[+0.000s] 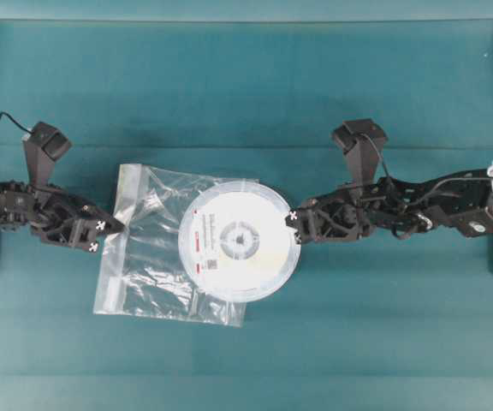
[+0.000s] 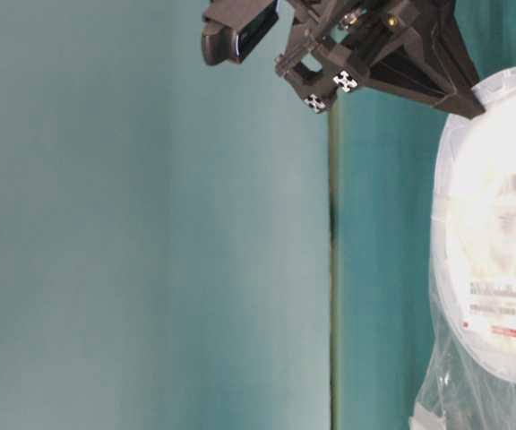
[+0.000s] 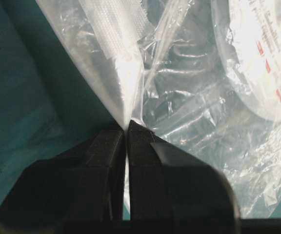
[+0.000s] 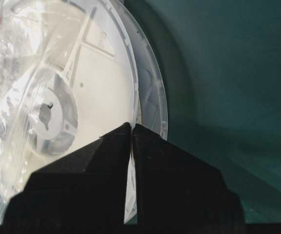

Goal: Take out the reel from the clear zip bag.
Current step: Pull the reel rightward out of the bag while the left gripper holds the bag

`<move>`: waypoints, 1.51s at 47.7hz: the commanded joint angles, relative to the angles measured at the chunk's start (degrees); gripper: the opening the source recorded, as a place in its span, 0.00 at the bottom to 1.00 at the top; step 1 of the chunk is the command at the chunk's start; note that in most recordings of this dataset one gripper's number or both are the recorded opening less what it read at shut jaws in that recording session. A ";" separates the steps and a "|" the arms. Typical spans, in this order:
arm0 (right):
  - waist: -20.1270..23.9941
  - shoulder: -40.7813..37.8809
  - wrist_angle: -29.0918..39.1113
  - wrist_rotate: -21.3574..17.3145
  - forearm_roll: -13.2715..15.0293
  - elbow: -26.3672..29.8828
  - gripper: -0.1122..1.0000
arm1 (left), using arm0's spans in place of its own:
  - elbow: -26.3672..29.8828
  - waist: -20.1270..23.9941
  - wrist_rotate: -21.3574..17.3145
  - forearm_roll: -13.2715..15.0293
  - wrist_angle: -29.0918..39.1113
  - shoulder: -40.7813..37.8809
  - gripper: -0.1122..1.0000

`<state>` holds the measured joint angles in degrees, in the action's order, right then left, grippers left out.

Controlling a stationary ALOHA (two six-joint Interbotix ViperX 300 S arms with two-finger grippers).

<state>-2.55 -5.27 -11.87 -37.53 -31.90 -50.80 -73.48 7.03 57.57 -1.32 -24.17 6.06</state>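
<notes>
Fingers on both arms are clamped, each on a different thing. From overhead, the left gripper (image 1: 109,233) pinches the left edge of the clear zip bag (image 1: 148,265), which lies on the teal table (image 1: 246,103), while the right gripper (image 1: 294,224) bites the right rim of the reel (image 1: 240,241). Part of the reel appears to stick out past the bag's right side, with its left part over or inside the crinkled film.

At table level, the right gripper (image 2: 466,109) meets the reel (image 2: 500,224) at its rim, and loose film from the bag (image 2: 460,394) trails off the reel's far end.

The left wrist camera shows its fingers (image 3: 106,156) squeezed tight on a thin fold of bag (image 3: 194,117), the reel (image 3: 257,53) beyond.

The right wrist camera shows its fingers (image 4: 111,156) closed on the reel's (image 4: 82,87) thin flange, film draped over the reel's left part.

Risks, as I judge them: the flange grip is narrow, so the reel could slip or twist free if the film snags it; the pinched fold could slide out, letting the bag drag along.
</notes>
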 commanded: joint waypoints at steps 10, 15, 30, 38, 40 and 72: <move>-0.18 2.55 -0.09 -0.44 -0.09 -2.37 0.13 | 0.35 0.53 0.26 0.09 0.00 0.00 0.10; -0.53 3.69 -0.09 -0.44 -0.35 -3.78 0.13 | 0.35 0.53 0.26 0.09 -0.09 0.09 0.10; -2.81 6.94 0.09 -0.26 -0.44 -6.59 0.13 | 0.35 0.53 0.26 0.09 0.00 0.09 0.10; -2.81 7.73 0.44 -0.35 -0.44 -7.91 0.13 | 0.35 0.53 0.35 0.09 0.00 0.00 0.10; -2.81 8.00 0.53 -0.35 -0.44 -8.17 0.13 | 0.35 0.53 0.35 0.09 0.00 0.00 0.10; -2.90 13.80 1.58 -0.44 -0.44 -13.27 0.13 | 0.53 0.53 0.35 0.09 0.00 0.09 0.10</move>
<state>-5.36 7.12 -10.72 -37.62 -32.34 -63.81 -73.39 7.12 57.92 -1.49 -24.08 6.06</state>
